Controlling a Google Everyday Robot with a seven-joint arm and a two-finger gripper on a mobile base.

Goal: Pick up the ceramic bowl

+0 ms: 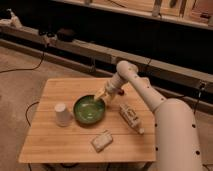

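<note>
The ceramic bowl point(89, 110) is round, shallow and glossy green with a darker rim. It sits near the middle of the wooden table point(60, 140). My gripper point(102, 95) hangs at the end of the white arm point(140, 85), right over the bowl's far right rim.
A small white cup point(62, 114) stands upside down just left of the bowl. A bottle point(131, 118) lies on its side to the right of the bowl. A small wrapped packet point(102, 140) lies in front of the bowl. A dark shelf runs behind the table.
</note>
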